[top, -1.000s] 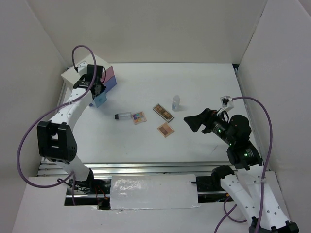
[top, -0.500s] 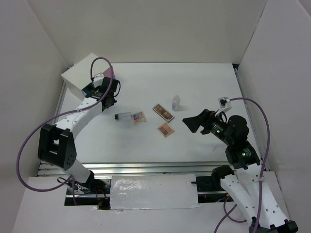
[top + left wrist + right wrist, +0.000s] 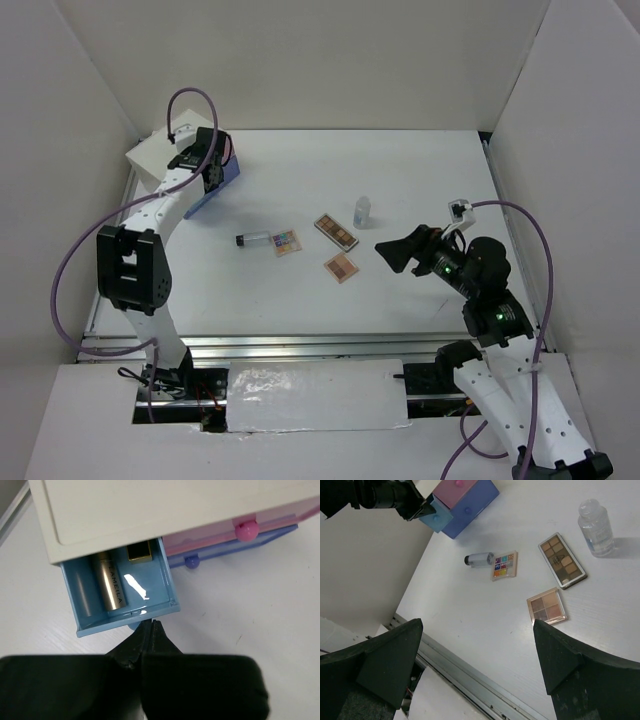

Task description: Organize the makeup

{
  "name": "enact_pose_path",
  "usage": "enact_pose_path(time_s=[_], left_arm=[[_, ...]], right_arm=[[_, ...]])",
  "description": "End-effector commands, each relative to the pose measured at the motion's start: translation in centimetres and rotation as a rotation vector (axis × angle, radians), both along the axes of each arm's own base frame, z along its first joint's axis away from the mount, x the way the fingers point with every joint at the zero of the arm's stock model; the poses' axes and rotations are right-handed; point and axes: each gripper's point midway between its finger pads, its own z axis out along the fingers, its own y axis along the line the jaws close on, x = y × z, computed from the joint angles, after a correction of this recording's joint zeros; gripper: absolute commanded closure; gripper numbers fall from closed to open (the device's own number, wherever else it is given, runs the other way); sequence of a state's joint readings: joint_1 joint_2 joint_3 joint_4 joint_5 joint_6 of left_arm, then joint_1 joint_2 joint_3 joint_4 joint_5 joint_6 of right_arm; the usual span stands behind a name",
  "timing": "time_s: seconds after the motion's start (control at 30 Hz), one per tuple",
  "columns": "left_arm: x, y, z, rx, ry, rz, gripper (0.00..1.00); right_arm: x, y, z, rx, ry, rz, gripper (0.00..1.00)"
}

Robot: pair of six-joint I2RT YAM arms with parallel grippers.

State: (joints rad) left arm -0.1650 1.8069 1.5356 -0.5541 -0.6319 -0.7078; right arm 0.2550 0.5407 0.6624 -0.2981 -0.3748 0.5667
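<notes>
Where the left arm reaches: the upper left of the overhead view, with the left gripper (image 3: 148, 629) at the front of the white box (image 3: 150, 157).
Left gripper state: fingers pressed together with nothing between them; their tips meet the front lip of the light blue drawer (image 3: 167, 587), right at its small knob.
Light blue drawer: pulled partway out of the box, at the middle left of the left wrist view.
Inside the drawer: a gold lipstick tube (image 3: 111, 587) lying lengthwise, and beside it a black-gold item (image 3: 140, 551) half hidden under the box's edge.
Other drawers: a pink drawer (image 3: 210, 537) with a round pink knob and a violet-blue drawer (image 3: 225, 547) against it, upper right of the left wrist view.
Right gripper (image 3: 477, 626): fingers spread wide, holding nothing, hanging over the table (image 3: 420, 180) right of centre in the overhead view.
Loose makeup: grouped on the table at the middle of the overhead view.
Clear dark-capped tube (image 3: 252, 239): on its side, leftmost of the group.
Multicoloured palette (image 3: 286, 242): just beside the tube's clear end; whether they touch cannot be told.
Long brown palette (image 3: 336, 231): face up, set at an angle, right of the multicoloured one.
Small square tan palette (image 3: 341, 266): lower in the frame than the long one, apart from it.
Small clear bottle (image 3: 362, 211): upright, near the long palette's upper right side.
</notes>
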Motion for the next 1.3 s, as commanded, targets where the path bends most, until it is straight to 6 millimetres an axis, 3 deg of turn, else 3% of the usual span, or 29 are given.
enact_pose_path(time_s=[0.0,0.3,0.47,1.07,1.27], left_arm=[[0.9,1.7,0.7,0.042,-0.006,0.035,1.0],[2.9,4.4,-0.4,0.074,0.018,0.105,1.0],[3.4,5.0,0.3,0.099,-0.008,0.125,1.0],[4.7,5.1,0.5,0.109,-0.016,0.083,1.0],[4.7,5.3,0.8,0.131,-0.019,0.074,0.94]], right_arm=[[0.9,0.2,0.3,-0.002,-0.037,0.004,0.0],[2.0,0.4,-0.2,-0.013,-0.029,0.001,0.0],[2.7,0.8,-0.6,-0.008,-0.014,0.01,0.0],[3.5,1.1,-1.6,-0.005,0.007,0.017,0.0],[3.4,1.1,-1.8,-0.007,0.008,0.016,0.0]])
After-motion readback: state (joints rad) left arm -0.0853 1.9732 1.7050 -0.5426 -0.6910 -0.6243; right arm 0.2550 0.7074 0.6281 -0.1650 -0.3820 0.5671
